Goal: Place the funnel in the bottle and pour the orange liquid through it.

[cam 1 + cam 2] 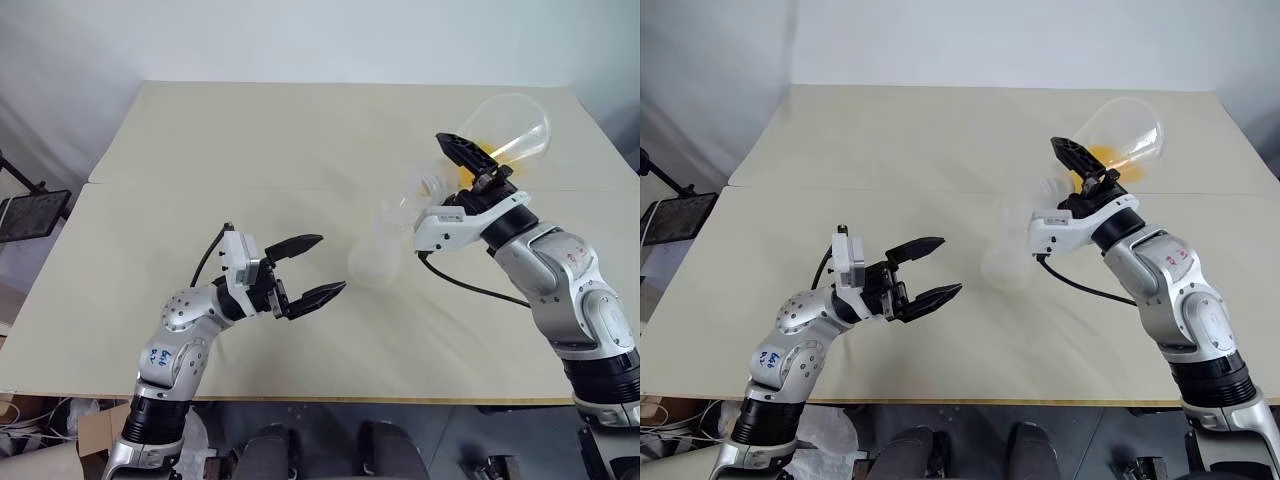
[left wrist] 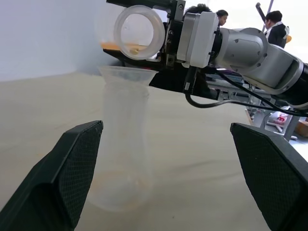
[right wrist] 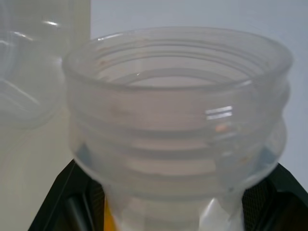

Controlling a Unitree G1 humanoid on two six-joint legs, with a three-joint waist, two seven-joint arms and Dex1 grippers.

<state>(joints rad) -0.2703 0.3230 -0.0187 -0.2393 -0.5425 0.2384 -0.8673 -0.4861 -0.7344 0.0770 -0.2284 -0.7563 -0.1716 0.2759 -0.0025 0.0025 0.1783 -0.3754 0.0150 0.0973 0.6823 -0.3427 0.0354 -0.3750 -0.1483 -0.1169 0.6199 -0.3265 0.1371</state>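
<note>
table: the beige table (image 1: pixel 200 150) has loads of bare room behind and left of the bottle; its front edge runs just past the left arm
bottle: clear bottle (image 1: pixel 378 250) stands upright mid-table, neck up, funnel (image 2: pixel 129 74) seated in its mouth
left claw: left gripper (image 1: pixel 310 268) sits left of the bottle, fingers wide apart, nothing in them, pointing at the bottle
right claw: right gripper (image 1: pixel 470 165) clamped on the neck of a flask (image 1: pixel 510 125), up and right of the bottle
flask: tipped near level, long axis sideways, mouth over the funnel
liquid: orange liquid (image 1: pixel 490 150) pooled in the flask beside the claw
</note>
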